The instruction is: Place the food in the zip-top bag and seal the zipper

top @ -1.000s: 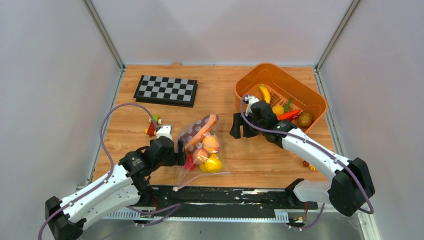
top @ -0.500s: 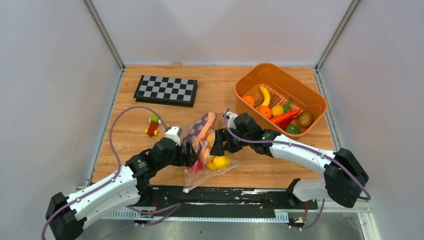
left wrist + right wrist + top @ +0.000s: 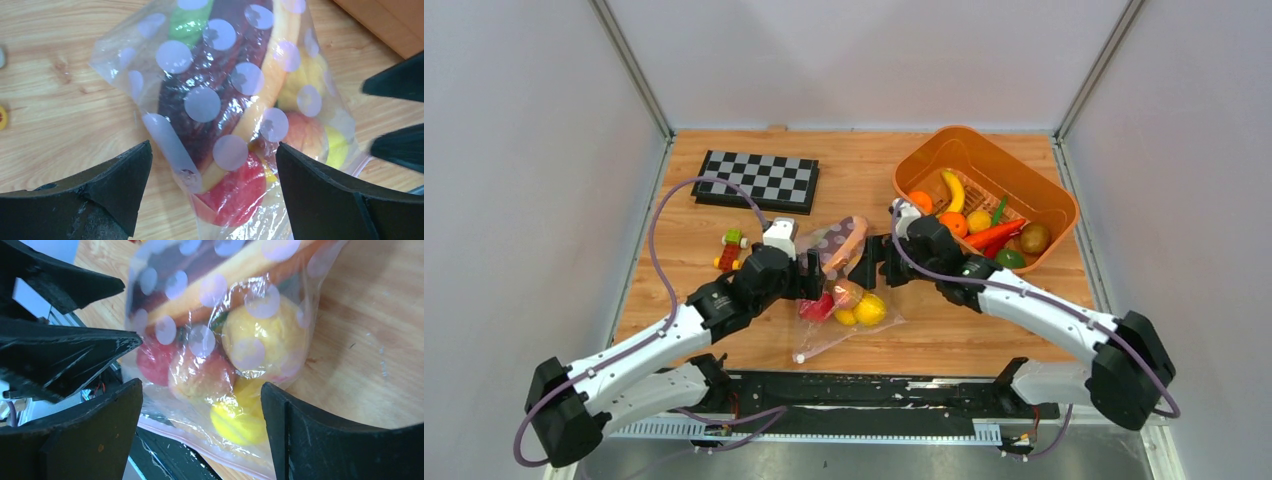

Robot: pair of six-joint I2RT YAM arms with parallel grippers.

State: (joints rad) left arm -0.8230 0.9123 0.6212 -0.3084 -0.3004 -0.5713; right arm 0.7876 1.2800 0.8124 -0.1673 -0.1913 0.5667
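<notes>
**Top external view: filled zip-top bag (image 3: 824, 335) lies between the arms**

The bag rests crinkled at the middle of the desk (image 3: 964, 325) with the food (image 3: 844, 295) inside. The maroon slice (image 3: 839, 243) is at its far end, with the red apple (image 3: 816, 307) and yellow fruit (image 3: 870, 309) nearer. The left tool (image 3: 809, 275) faces the bag's left side and the right tool (image 3: 869, 270) its right. Both have jaws spread wide and are clamped on nothing. An orange tub (image 3: 1064, 205) stands far right, and a checkerboard (image 3: 757, 180) lies far left.

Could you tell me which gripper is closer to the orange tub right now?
Right. The right gripper hovers just off the orange tub, near its left corner. The left gripper sits farther left, on the other side of the zip-top bag.
</notes>
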